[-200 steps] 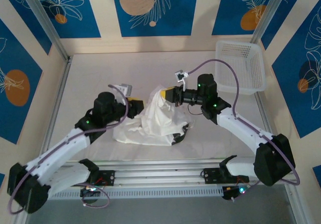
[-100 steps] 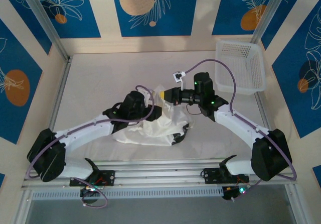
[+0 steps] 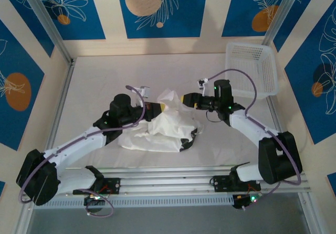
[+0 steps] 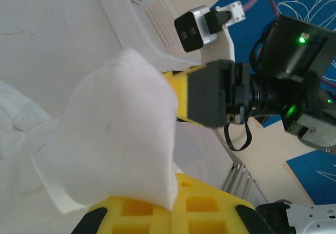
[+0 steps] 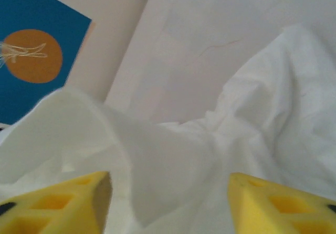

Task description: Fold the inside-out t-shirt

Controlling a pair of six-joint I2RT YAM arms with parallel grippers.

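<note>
The white t-shirt (image 3: 163,131) lies bunched in the middle of the table, with a peak of cloth lifted at its far side. My left gripper (image 3: 161,107) is shut on that peak; in the left wrist view a fold of the t-shirt (image 4: 115,134) stands up out of the closed yellow fingers of the left gripper (image 4: 176,189). My right gripper (image 3: 184,99) hangs just right of the peak, facing the left one, open. In the right wrist view its fingers are spread wide around the right gripper (image 5: 168,197), with loose t-shirt (image 5: 252,129) in front of them and nothing pinched.
A white lattice basket (image 3: 252,68) stands at the back right, close behind the right arm; its wall (image 4: 142,13) also appears in the left wrist view. Bare tabletop (image 3: 100,76) stretches to the back left. An aluminium rail (image 3: 168,181) runs along the near edge.
The left arm swung in to the raised cloth and shut on it. The right gripper opened, let the t-shirt go and drew back a little to the right.
</note>
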